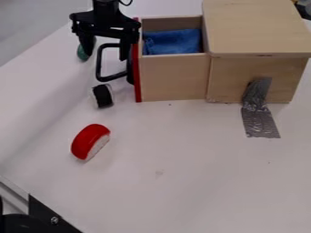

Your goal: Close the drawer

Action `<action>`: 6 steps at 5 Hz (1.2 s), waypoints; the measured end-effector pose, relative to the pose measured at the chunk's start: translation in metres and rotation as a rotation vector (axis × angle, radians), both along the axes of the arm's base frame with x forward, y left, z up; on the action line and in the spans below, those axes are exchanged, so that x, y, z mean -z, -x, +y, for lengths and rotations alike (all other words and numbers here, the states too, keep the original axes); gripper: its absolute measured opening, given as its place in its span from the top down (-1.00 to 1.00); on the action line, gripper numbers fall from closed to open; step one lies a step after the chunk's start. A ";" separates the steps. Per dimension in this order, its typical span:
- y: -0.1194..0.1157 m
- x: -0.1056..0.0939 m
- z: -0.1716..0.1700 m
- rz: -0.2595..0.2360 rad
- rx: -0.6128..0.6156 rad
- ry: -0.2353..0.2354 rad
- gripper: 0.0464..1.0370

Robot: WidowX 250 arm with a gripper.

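Observation:
The wooden drawer [173, 78] stands pulled out to the left of its wooden box [258, 29], with a blue cloth [173, 42] inside. Its red front panel [137, 73] carries a black loop handle [99, 64] that sticks out to the left. My gripper [107, 56] hangs open at the upper left, its two fingers apart on either side of the handle's outer bar. The right finger is close to the red panel; whether it touches cannot be told.
A green object [81, 53] lies partly behind the left finger. Below the handle is a black and white round piece [102, 96], and farther down a red and white one [90, 142]. Grey tape [260, 113] runs from the box onto the white table [182, 168].

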State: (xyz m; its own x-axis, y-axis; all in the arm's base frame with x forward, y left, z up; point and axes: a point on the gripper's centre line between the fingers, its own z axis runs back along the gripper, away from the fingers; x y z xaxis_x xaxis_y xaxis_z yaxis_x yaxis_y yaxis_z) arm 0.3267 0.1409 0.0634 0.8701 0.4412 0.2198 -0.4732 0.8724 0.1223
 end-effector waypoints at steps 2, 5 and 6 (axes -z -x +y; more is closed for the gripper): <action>-0.013 0.001 0.002 0.023 0.002 0.001 -0.90; -0.033 0.001 0.004 0.043 0.006 0.011 -0.90; -0.032 0.002 0.004 0.046 0.010 0.015 -0.90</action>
